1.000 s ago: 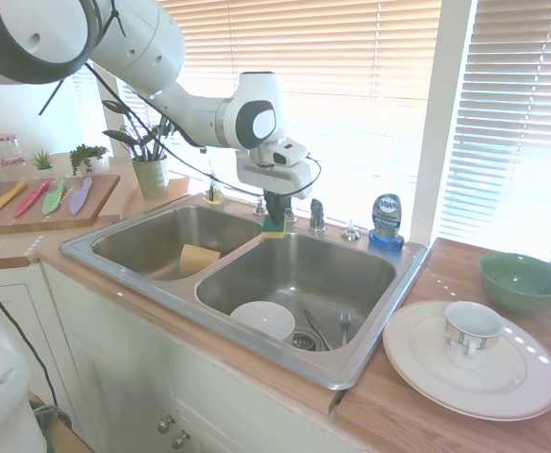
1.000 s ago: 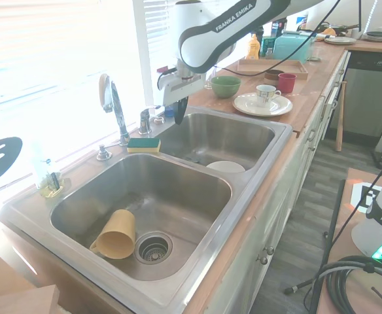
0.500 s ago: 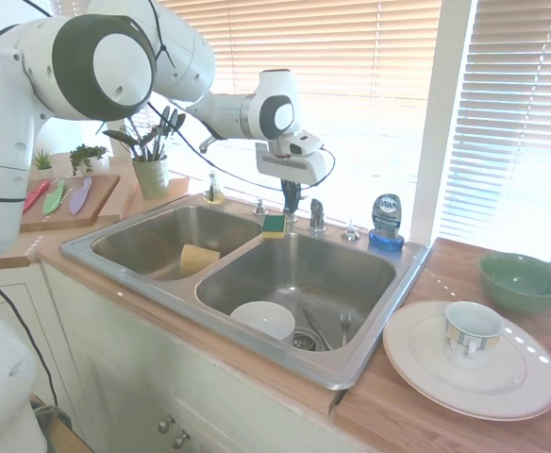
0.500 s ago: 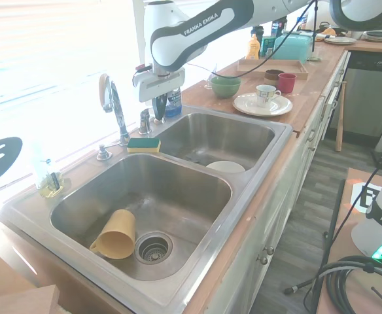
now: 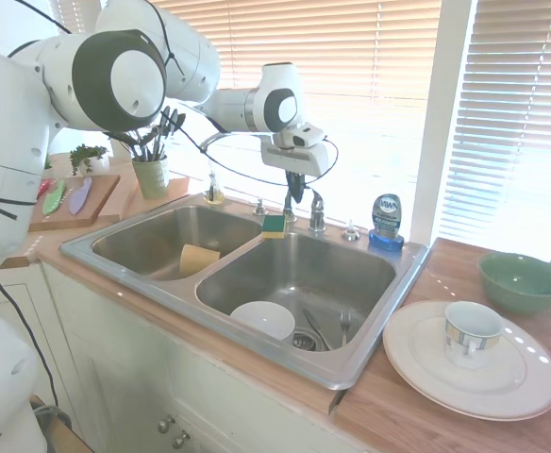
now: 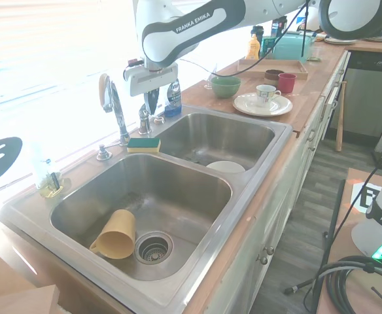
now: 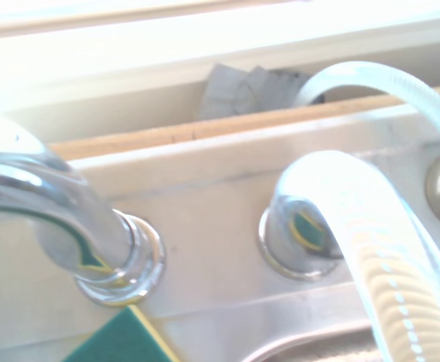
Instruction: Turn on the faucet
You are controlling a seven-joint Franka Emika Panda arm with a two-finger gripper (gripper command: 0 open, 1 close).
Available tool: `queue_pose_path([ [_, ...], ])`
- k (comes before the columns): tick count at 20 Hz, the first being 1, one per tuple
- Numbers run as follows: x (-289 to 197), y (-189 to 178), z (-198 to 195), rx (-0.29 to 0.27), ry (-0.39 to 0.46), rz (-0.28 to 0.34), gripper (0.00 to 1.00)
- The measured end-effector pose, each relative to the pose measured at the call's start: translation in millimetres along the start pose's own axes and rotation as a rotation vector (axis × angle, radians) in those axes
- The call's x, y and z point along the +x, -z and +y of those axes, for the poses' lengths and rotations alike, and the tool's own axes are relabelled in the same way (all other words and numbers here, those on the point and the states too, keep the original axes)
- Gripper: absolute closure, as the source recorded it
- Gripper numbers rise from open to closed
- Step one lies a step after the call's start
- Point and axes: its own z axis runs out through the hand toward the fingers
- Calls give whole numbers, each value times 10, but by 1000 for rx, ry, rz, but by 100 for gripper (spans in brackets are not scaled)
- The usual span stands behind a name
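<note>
Since half a second ago the gripper (image 6: 151, 103) has risen and drifted toward the window, and now hangs just above the lever handle (image 6: 144, 120), not touching it. Its fingers point down and stand close together; whether a gap remains between them cannot be told, and nothing is seen in their hold.

The faucet (image 6: 112, 104) stands on the back ledge of the sink (image 6: 243, 226), behind the divider between the two basins, its spout arching high, with the handle just beside it toward the blue dish soap bottle (image 6: 173, 98). In the wrist view the spout base (image 7: 111, 253) and the handle base (image 7: 299, 234) sit side by side, blurred. One green-and-yellow sponge (image 6: 144, 144) lies on the ledge at the spout's foot.

One basin holds a yellow cup (image 6: 115, 235) on its side next to the drain; the other holds one white bowl (image 5: 262, 319) and some cutlery (image 5: 330, 328). On the counter a white plate (image 5: 431, 370) carries one mug (image 5: 470, 331), with one green bowl (image 5: 523, 280) near it.

The white arm reaches over the sink from the counter side, wrist bent down.
</note>
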Motion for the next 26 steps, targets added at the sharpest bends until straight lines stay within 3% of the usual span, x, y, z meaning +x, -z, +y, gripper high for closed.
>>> queue_pose_path([
  [10,-141,-8,-77,-1,20,-2,100],
  [21,-189,-168,272,-70,3,-36,100],
  [23,-170,-104,361,-52,-7,-25,100],
  [26,-52,0,441,37,-49,45,100],
])
